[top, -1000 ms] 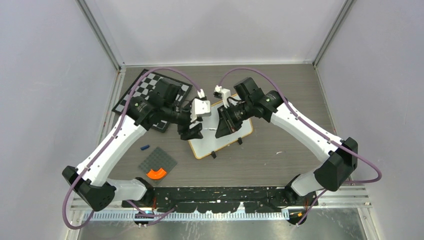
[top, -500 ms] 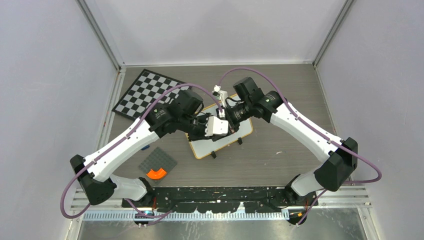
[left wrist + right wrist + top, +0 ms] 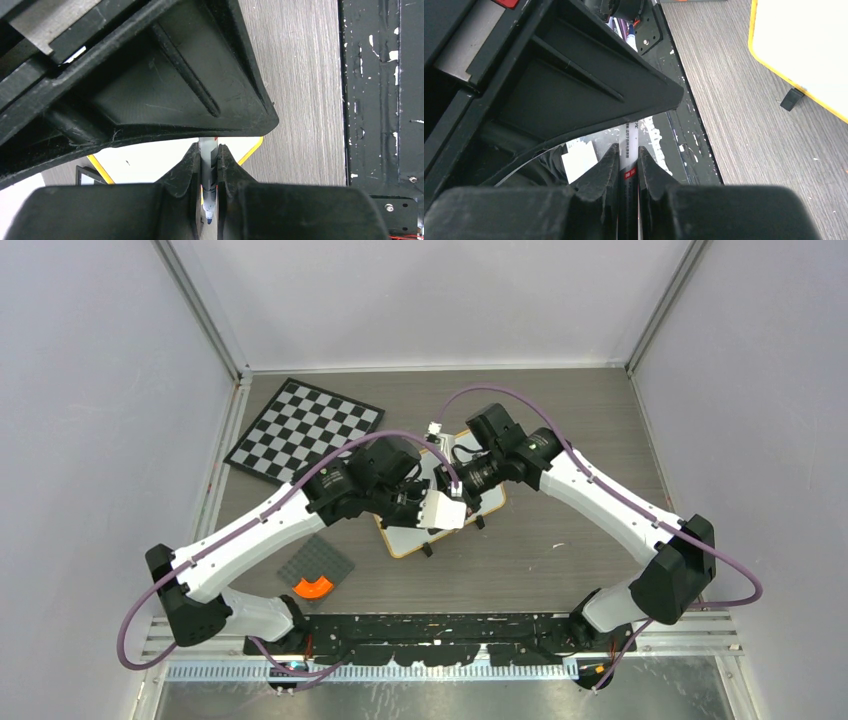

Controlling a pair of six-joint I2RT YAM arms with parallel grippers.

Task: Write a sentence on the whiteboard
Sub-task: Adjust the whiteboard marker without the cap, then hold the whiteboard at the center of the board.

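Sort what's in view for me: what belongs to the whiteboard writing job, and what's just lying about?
For the job: whiteboard; marker, gripped by both the left gripper and right gripper.
Lying about: chessboard; grey studded plate; orange curved piece at its near edge.

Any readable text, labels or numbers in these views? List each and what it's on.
Nothing can be read anywhere.
On the marker: fine dark print and a red band, too small and blurred to read.
On the white tag beside it: faint marks, unreadable.
On the whiteboard: no writing on the parts that show.
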